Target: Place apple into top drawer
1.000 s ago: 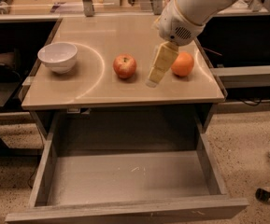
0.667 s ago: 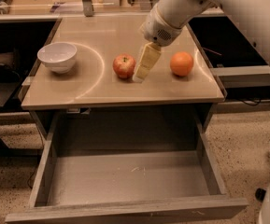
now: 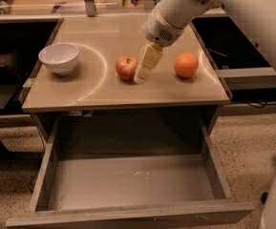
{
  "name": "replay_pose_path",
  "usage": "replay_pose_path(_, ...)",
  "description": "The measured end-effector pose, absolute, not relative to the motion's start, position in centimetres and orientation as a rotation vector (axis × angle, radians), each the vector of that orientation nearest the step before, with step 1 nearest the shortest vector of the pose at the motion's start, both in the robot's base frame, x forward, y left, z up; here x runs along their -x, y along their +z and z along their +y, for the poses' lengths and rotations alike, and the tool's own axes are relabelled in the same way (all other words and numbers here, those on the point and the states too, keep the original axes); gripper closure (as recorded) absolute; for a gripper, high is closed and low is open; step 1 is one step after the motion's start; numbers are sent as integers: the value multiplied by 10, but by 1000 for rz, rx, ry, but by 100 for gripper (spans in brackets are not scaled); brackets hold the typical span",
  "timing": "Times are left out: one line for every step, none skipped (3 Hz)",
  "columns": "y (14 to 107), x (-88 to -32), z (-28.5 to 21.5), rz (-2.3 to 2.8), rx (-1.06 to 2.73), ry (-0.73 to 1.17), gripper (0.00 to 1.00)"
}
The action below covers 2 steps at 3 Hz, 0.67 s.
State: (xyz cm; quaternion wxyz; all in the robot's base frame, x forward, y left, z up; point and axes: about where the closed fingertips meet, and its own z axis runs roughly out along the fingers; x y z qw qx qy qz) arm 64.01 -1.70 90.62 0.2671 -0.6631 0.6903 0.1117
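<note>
The red apple (image 3: pixel 126 67) with yellowish patches sits on the tan counter (image 3: pixel 104 89), near its middle. My gripper (image 3: pixel 138 77) comes down from the upper right on the white arm and has its tip above the counter, right against the apple's right side. The top drawer (image 3: pixel 128 181) is pulled out below the counter's front edge. Its grey bottom is bare, with light scratches. Nothing is in it.
A plain orange fruit (image 3: pixel 185 65) lies on the counter to the right of my gripper. A white bowl (image 3: pixel 58 57) stands at the counter's left. The white arm (image 3: pixel 233 13) crosses the upper right. Dark shelving lies on both sides, and the floor is speckled.
My gripper has moved left from beside the orange fruit to the apple's right side and has come down a little. The apple, orange fruit, bowl and drawer have not moved.
</note>
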Motion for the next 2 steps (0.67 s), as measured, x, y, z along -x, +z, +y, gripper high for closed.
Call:
replay_pose_path(900,-661,-11,1851,1763,284,0)
replay_pose_path(881,-684,-17,1914,1706,278,0)
